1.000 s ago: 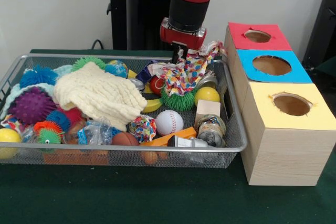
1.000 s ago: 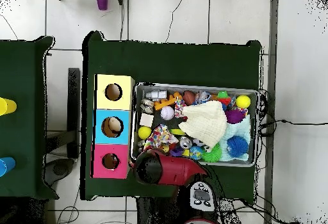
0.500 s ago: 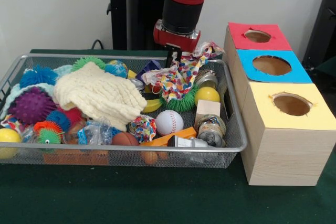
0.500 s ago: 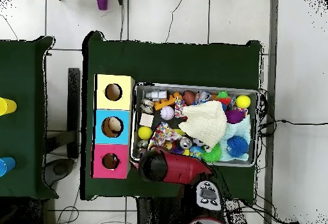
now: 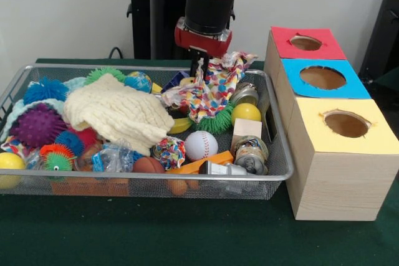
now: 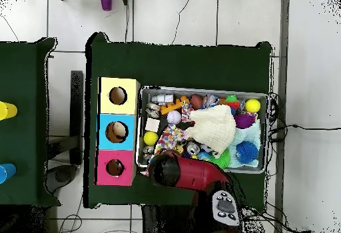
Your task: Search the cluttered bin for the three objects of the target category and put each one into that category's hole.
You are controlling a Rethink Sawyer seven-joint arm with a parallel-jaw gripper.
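The tool [image 5: 201, 66] is pinched shut on the top edge of the spotty cloth [image 5: 212, 88]. The cloth spreads out sideways from it, its bottom end touching the toys in the wire bin [image 5: 274, 172]. The 3 boxes with holes sit off to one side of the tool, past the bin's end. The red box [image 5: 283, 38] is the nearest of the 3, I think.
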